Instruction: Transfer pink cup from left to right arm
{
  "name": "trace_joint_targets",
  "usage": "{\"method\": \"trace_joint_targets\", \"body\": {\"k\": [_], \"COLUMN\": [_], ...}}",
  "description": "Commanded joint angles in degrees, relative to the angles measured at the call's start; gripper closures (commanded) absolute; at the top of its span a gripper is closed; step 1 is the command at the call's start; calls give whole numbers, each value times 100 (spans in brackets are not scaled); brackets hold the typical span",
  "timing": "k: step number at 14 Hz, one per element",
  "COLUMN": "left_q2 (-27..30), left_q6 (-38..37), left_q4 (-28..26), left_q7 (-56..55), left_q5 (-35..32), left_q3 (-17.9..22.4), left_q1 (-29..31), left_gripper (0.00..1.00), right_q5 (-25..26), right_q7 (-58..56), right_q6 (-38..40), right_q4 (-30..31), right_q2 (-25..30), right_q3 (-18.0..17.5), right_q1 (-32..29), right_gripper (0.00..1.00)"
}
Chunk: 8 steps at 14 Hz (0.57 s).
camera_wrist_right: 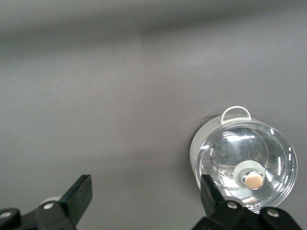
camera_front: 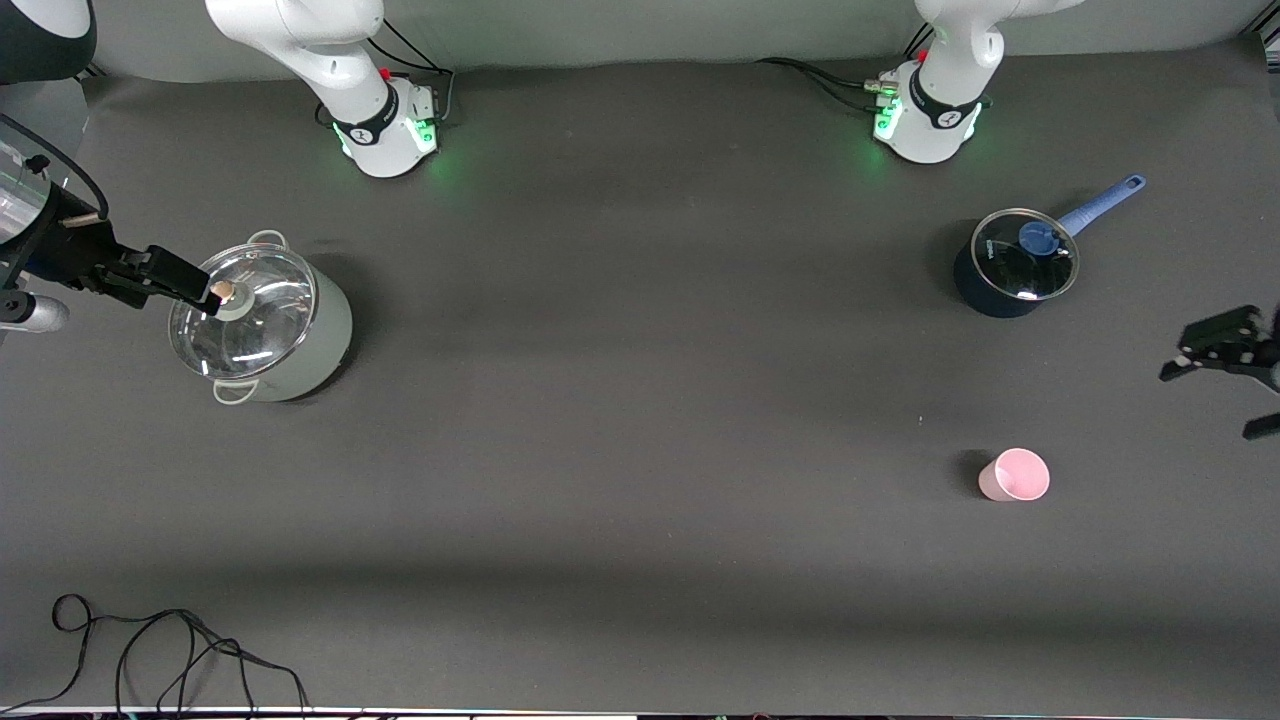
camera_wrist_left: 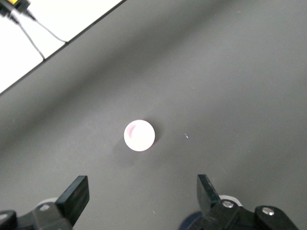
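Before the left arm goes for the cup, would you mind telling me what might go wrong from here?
1. The pink cup is small and stands free on the table; the open left hand, up in the air, might tip it if it descends off-centre.
2. The open right hand waits over the grey pot's lid, which it might clip when it moves.

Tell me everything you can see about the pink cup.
The pink cup is a small, pale pink tumbler that looks like smooth plastic, without a handle and slightly tapered. It stands upright with its mouth open on the dark table, toward the left arm's end, nearer to the front camera than the blue pot. Nothing touches it; the left hand is open above it.
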<state>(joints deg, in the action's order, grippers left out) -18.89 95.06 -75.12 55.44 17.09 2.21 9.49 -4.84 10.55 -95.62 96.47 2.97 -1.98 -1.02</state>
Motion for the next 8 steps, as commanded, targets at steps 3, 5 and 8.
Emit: {"method": "trace_joint_targets", "body": {"k": [3, 5, 8], "left_q2": [-658, -974, -1397], "left_q6": [-49, -101, -128], "left_q4": [68, -63, -476], "left_q7": [2361, 3135, 4540], "left_q5": [1338, 1891, 2762], "left_q3": [-19, -27, -28], "left_q1": [904, 1281, 1782], "left_gripper": [0, 0, 0], "right_q5": [-96, -96, -97], "right_q7": [-18, -18, -18], "right_q6": [-9, -9, -9], "right_q4": [-94, -94, -94], "right_q2": [-33, -42, -68], "right_q3": [13, 13, 13], "right_q1": [6, 6, 6], "right_gripper": [0, 0, 0]}}
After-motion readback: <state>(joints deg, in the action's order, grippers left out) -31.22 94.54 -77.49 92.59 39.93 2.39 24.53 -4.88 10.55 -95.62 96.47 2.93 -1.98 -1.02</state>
